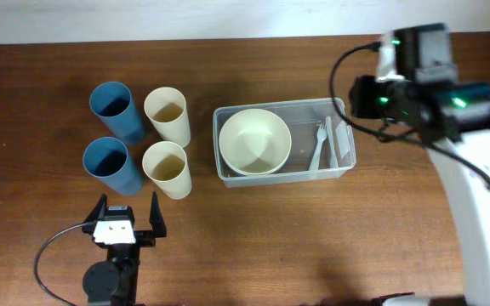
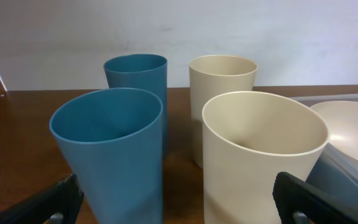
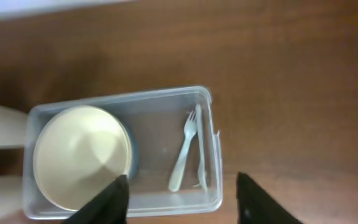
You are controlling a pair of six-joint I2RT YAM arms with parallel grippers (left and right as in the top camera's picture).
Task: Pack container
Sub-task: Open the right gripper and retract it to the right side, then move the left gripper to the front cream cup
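Observation:
The clear rectangular container [image 1: 345, 161] sits right of centre on the table. It holds a cream bowl [image 1: 254, 140] stacked on a blue one, plus a white fork [image 1: 317, 146] and a second utensil at its right end. The right wrist view shows the container [image 3: 213, 134] from above, with the bowl [image 3: 79, 155] and fork [image 3: 184, 152] inside. My right gripper [image 3: 182, 196] is open and empty, hovering above the container's right end. My left gripper [image 1: 128, 219] is open and empty, low at the front left, facing the cups [image 2: 263, 155].
Two blue cups [image 1: 113, 110] [image 1: 109, 164] and two cream cups [image 1: 168, 115] [image 1: 167, 168] stand in a square left of the container. The left wrist view shows them close ahead, with a blue cup [image 2: 114, 149] nearest on the left. A white wall lies behind the table.

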